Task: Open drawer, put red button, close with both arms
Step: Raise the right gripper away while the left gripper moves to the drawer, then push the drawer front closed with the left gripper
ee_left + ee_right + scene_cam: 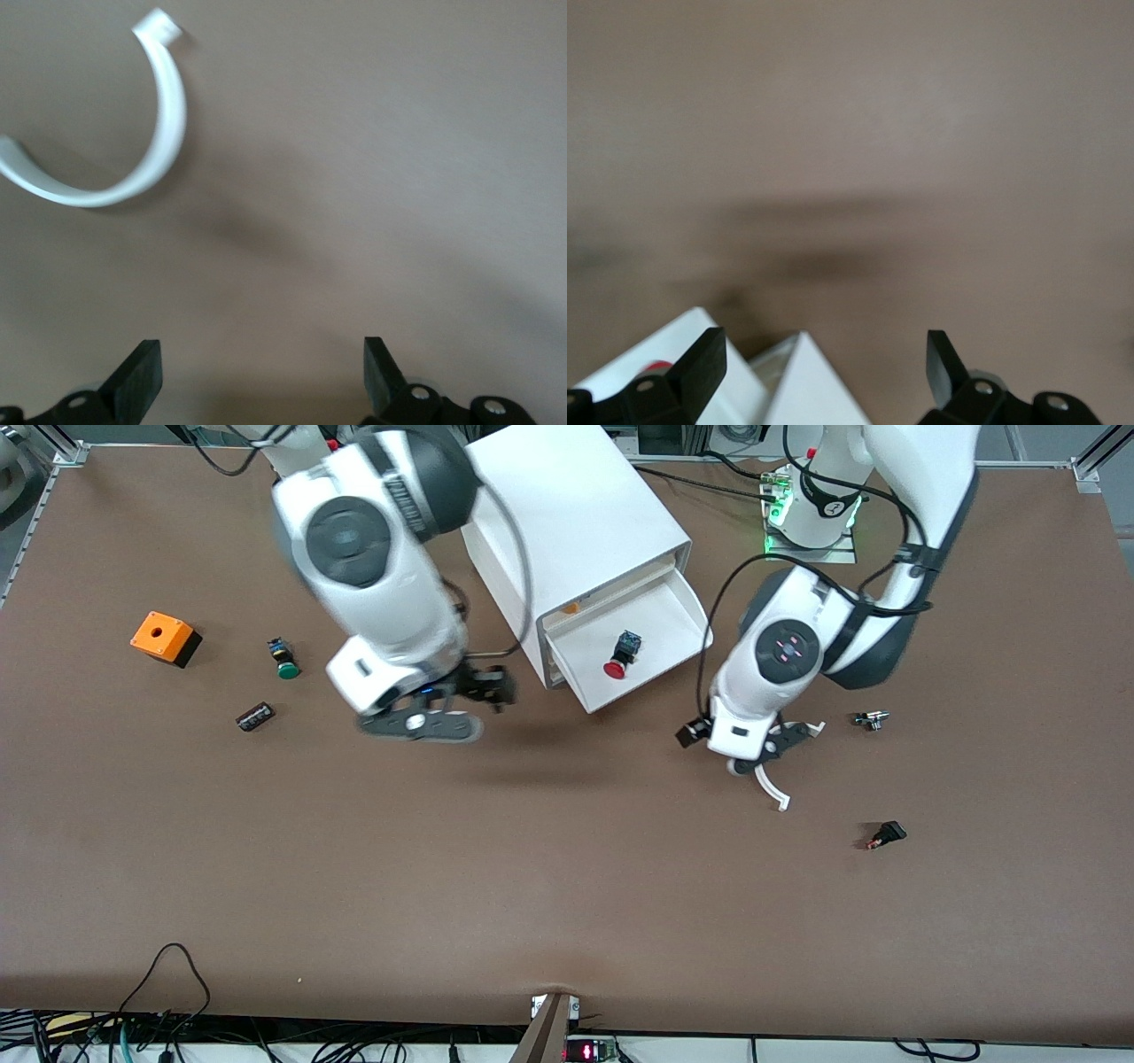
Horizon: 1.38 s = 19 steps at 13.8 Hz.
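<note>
Red button (617, 657) is lying on its side in the drawer (682, 615), which is standing pulled out of the cabinet (576, 522), and we are holding nothing. We are seeing its blue-black body pointing toward the cabinet and its red cap toward the drawer's open front edge. An orange speck (571, 608) is showing in the slot just above that drawer. We are hovering our right gripper (824, 372) over bare table (532, 868) just beside the cabinet's front corner, toward the right arm's end, with its fingers (700, 363) spread apart and empty; in the right wrist view the white drawer corner and a sliver of red are peeking in between them. We are keeping our left gripper (261, 376) low over the table beside the drawer, toward the left arm's end, its fingers (137, 376) likewise released and gripping nothing, with a curved white piece (151, 142) showing out ahead of it over the brown surface. Toward the right arm's end, the green button (284, 660), an orange box (162, 638) and a small dark part (254, 716) are lying well apart from the cabinet. Toward the left arm's end, a small metal part (871, 719) and a black part (887, 834) are resting on the table.
</note>
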Motion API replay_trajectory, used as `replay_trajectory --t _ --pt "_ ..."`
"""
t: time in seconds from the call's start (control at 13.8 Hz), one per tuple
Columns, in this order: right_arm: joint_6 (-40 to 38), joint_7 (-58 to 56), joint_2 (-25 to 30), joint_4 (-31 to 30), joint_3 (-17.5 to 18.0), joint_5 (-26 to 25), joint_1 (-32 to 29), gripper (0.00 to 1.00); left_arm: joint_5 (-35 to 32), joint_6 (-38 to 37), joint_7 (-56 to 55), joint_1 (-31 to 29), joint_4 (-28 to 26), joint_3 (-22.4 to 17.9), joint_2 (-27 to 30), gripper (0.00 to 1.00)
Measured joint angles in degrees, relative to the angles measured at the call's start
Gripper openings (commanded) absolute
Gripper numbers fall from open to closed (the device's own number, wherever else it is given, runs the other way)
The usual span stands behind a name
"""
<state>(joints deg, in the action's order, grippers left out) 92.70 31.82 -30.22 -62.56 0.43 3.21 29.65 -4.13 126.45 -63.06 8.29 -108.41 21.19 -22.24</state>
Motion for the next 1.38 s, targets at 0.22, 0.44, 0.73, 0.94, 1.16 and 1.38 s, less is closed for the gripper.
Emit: replay_trajectory --t 0.22,0.44,0.73,0.94,1.16,1.38 --pt "-1.73 -11.48 2.82 -1.7 -0.03 2.26 -6.56 1.0 -0.03 9.15 -2.56 0.0 -7.75 2.65 1.65 1.0" --pt "-2.93 -24.07 8.02 -6.99 -0.66 2.87 -12.19 1.0 -0.03 10.37 -8.72 -0.05 -9.65 7.04 2.34 1.0" --pt "-3.98 -38.31 15.41 -15.02 -6.53 3.01 -14.08 1.0 -5.18 10.33 -19.63 1.42 -10.9 11.87 3.17 1.0" --pt "-3.97 -44.38 20.65 -20.67 -9.89 3.02 -14.14 1.0 -8.42 10.29 -25.72 5.0 -12.19 12.09 3.15 1.0" --pt "-3.94 -47.73 24.08 -24.11 -11.46 2.98 -14.15 1.0 -8.56 8.96 -28.03 8.03 -12.3 11.93 3.48 1.0" --pt "-3.29 -49.97 24.83 -25.44 -11.96 2.53 -14.15 1.0 -8.57 8.2 -28.09 8.28 -12.29 11.81 3.65 1.0"
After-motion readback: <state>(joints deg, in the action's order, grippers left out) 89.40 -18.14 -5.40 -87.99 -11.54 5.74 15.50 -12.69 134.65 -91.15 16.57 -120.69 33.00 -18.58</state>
